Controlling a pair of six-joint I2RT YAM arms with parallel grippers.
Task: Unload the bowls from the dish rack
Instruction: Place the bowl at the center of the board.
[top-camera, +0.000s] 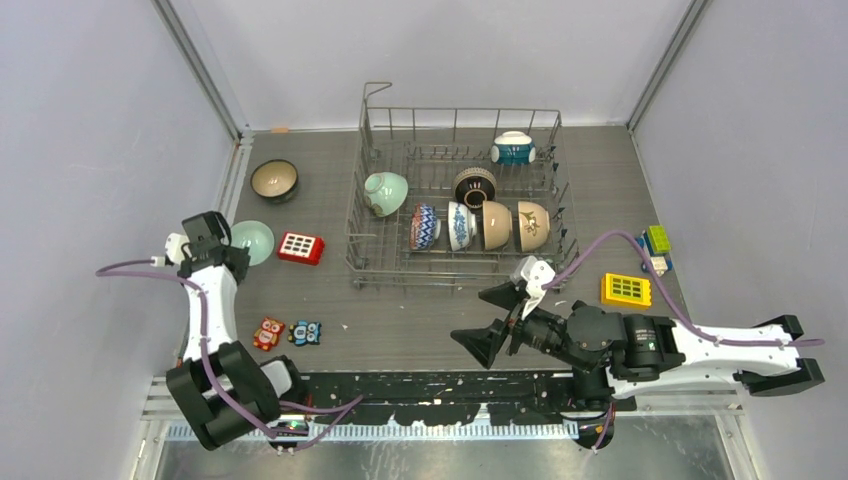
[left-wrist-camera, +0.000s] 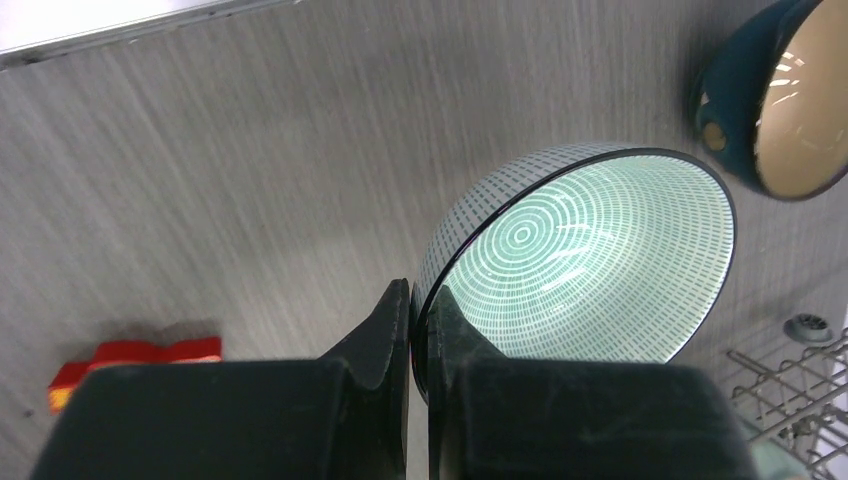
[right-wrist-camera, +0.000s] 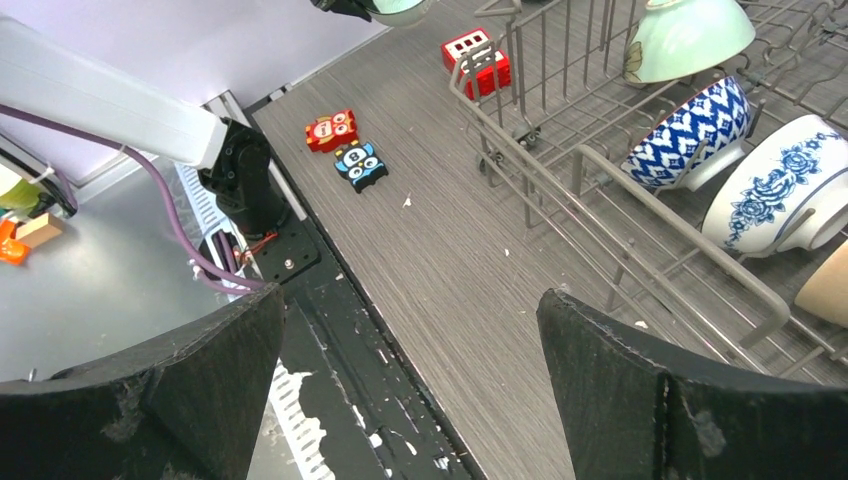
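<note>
Seven bowls are stood among the tines of the dish rack (top-camera: 440, 160), which lies just beyond the right claw (top-camera: 475, 318) and well to the right of the left claw (top-camera: 235, 255). A front row is formed by a blue-patterned bowl (top-camera: 424, 226), a white flowered bowl (top-camera: 460, 226), a tan bowl (top-camera: 495, 225) and a cream bowl (top-camera: 533, 225). A pale green bowl (top-camera: 385, 193), a dark ribbed bowl (top-camera: 475, 185) and a teal-and-white bowl (top-camera: 512, 148) are set behind them.

Two bowls are out on the table (top-camera: 420, 320) side. The rim of a green ringed bowl (left-wrist-camera: 590, 260) is pinched between the left claw's fingers (left-wrist-camera: 380, 335), which are drawn together on it; whether its base rests on the table cannot be told. A dark bowl with a cream inside (top-camera: 274, 180) is placed just beyond that claw and is cut off by the edge of the left wrist view.

The right claw is spread wide with nothing between its fingers, over bare table just short of the rack's near rail. In its wrist view only four of the racked bowls are seen, the tan one cropped to a sliver.
</note>
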